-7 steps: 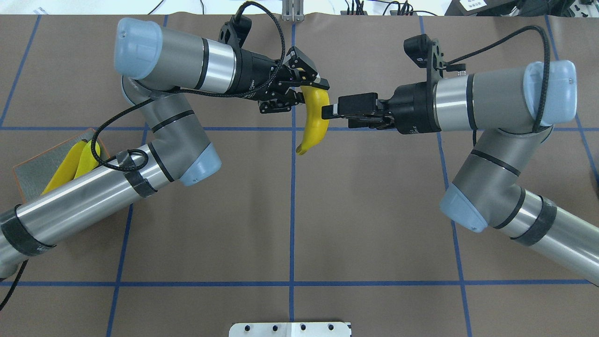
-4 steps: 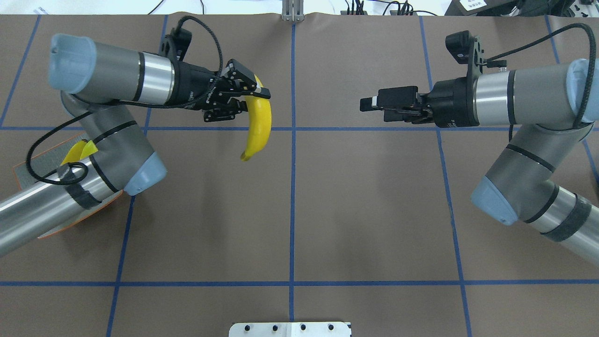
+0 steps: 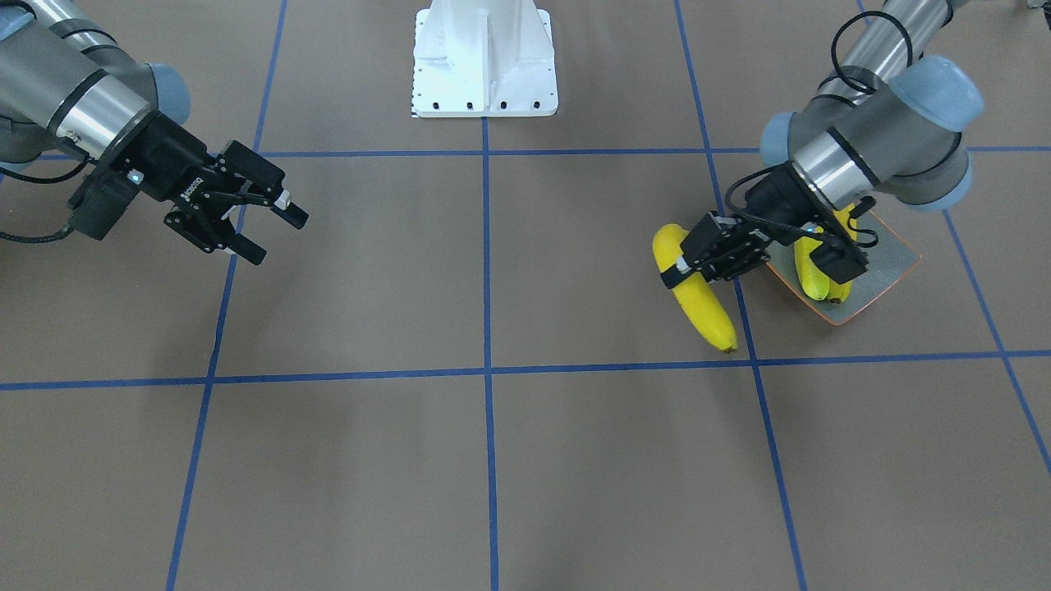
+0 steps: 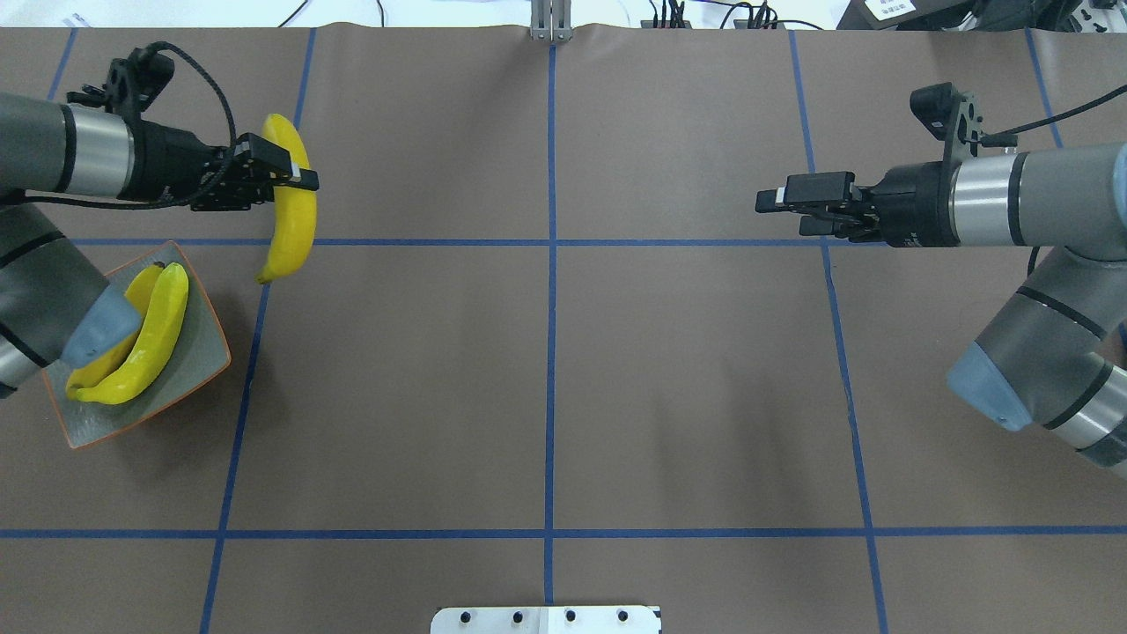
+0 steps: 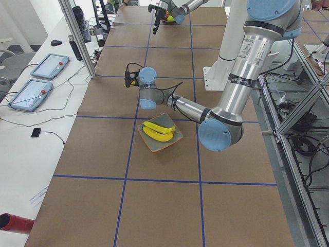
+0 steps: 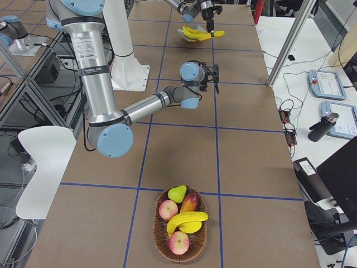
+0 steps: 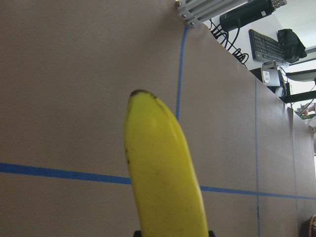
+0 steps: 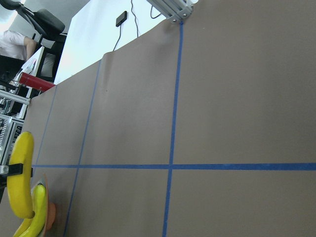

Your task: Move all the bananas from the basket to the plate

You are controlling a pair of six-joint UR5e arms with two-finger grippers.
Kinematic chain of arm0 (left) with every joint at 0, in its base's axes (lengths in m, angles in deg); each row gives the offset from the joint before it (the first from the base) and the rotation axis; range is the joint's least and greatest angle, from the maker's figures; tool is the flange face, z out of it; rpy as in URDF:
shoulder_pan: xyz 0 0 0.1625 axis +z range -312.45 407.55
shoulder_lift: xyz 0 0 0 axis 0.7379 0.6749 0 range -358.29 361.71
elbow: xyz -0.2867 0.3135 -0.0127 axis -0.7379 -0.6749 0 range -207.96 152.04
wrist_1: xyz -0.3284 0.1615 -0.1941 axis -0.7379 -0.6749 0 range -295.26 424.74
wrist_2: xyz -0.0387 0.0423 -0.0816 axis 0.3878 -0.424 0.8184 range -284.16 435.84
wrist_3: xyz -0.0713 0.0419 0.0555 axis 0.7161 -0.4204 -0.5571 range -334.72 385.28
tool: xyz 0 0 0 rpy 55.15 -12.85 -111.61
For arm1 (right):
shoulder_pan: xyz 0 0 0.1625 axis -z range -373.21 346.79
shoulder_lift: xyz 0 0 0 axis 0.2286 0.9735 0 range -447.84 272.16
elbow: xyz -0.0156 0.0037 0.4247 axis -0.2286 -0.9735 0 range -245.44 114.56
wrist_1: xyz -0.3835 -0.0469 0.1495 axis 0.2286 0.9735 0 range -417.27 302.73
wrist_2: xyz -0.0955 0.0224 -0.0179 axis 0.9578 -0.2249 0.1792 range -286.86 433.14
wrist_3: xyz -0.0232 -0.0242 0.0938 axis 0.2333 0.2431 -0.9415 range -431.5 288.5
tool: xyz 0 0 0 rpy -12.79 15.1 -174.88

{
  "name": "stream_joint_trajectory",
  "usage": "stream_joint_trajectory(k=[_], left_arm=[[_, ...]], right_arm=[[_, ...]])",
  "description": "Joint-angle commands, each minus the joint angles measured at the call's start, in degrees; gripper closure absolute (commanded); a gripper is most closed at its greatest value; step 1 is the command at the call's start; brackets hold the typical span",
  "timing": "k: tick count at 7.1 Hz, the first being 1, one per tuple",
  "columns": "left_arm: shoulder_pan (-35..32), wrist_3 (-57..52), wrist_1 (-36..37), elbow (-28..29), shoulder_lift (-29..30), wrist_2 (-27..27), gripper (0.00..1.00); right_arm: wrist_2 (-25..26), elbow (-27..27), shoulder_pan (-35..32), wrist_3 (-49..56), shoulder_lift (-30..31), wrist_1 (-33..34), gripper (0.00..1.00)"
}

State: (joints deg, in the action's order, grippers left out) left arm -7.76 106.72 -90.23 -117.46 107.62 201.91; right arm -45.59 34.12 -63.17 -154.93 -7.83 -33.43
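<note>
Both arms reach out low over the brown-paper tabletop (image 4: 546,396). The left arm (image 4: 53,158) has its wrist tilted down and pointing toward the middle. The left gripper (image 4: 295,179) is clamped across the held banana (image 4: 295,229), roughly a third of the way down from its far end. The right arm (image 4: 1039,194) mirrors that pose way over on the other side, and the right gripper (image 3: 277,236) is spread wide with nothing in it.

The wicker basket (image 6: 159,245) sits at the robot's right end, well apart from the rest. It has a last banana (image 6: 187,219) lying across apples (image 6: 167,210) and a pear (image 6: 177,194). The plate (image 4: 189,374) is at the left end, and the left arm's elbow covers part of it in the overhead view. Two bananas (image 4: 145,339) lie side by side on it, along its diagonal.

The held banana is off the plate, near its far corner. Its long axis runs away-from-robot to toward-robot, gently curved, with the near tip dipping down.
</note>
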Motion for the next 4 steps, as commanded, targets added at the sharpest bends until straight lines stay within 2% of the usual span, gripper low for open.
stream_joint_trajectory(k=[1,3,4], left_arm=[[-5.1,-17.0,13.5,-4.2,-5.0,0.8,1.00],[-7.3,-27.2,24.0,-6.4,-10.3,-2.3,1.00],[-7.3,-29.0,30.9,-8.8,-10.4,-4.1,1.00]], right_arm=[[0.3,-2.2,-3.4,2.5,1.7,0.3,0.00],[0.2,-4.3,-5.2,6.0,3.5,0.5,0.00],[-0.1,-4.3,-6.8,9.5,5.6,1.0,0.00]])
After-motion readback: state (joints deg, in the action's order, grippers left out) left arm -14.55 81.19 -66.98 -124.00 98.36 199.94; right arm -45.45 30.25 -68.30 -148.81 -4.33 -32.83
